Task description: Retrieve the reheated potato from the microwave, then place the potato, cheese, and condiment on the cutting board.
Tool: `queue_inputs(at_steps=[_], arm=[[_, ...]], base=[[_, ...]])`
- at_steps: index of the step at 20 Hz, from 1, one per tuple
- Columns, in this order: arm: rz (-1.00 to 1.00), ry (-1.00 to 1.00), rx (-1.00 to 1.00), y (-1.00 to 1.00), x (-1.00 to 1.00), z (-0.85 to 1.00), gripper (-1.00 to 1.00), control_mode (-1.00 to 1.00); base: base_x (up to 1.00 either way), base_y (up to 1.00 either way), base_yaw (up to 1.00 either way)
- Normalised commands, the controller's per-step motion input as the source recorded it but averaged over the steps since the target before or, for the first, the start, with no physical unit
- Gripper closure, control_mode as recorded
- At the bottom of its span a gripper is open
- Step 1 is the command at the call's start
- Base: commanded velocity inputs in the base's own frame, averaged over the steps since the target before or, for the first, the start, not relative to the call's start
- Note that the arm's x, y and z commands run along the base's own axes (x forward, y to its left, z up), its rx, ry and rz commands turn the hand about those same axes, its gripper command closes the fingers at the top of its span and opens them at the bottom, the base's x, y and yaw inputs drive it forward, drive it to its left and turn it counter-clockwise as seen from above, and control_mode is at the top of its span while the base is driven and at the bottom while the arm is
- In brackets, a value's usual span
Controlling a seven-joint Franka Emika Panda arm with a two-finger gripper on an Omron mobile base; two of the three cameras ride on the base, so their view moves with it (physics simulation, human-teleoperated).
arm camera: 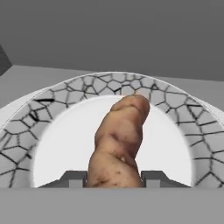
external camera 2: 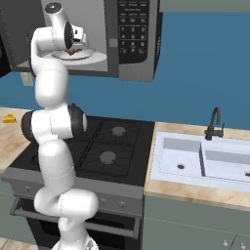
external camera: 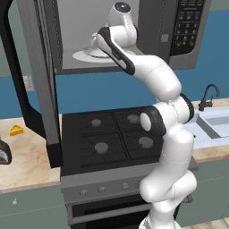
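Inside the open microwave (external camera: 188, 27) a tan-brown potato (arm camera: 119, 140) lies on the white round plate (arm camera: 26, 127) with a cracked-pattern rim. My gripper (arm camera: 113, 177) is shut on the potato, a dark fingertip (arm camera: 73, 178) pressing on each side of its near end. In the right base view the hand reaches into the cavity over the plate (external camera 2: 95, 57), with the potato (external camera 2: 74, 50) under it. The yellow cheese (external camera: 16, 130) sits on the counter left of the stove. The dark condiment (external camera: 3, 154) bottle stands at the left edge. The cutting board is out of view.
The microwave door (external camera: 38, 67) hangs open to the left, reaching down near the stove. A black four-burner stove (external camera: 112, 134) lies below the arm. A white sink (external camera 2: 205, 158) with a dark faucet (external camera 2: 215, 124) is to the right.
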Motion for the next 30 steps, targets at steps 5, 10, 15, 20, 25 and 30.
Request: queue_inputs(at_steps=[5,10,15,20,25,30], arm=[[0.00,-0.01,0.03,0.00,-0.46,-0.01,1.00,-1.00],[0.03,-0.02,0.09,-0.05,-0.54,0.09,1.00,-1.00],[0.10,0.00,0.11,-0.11,-0.58,0.18,1.00,-1.00],[0.10,0.00,0.04,-0.05,-0.66,0.07,1.00,-1.00],[0.12,0.00,0.01,-0.05,-0.76,0.00,1.00,-1.00],[0.17,0.00,0.00,-0.08,-0.86,0.00,1.00,-1.00]], base=[[0.00,0.00,0.00],[0.00,0.00,0.00],[0.00,0.00,0.00],[0.00,0.00,0.00],[0.00,0.00,0.00],[0.00,0.00,0.00]])
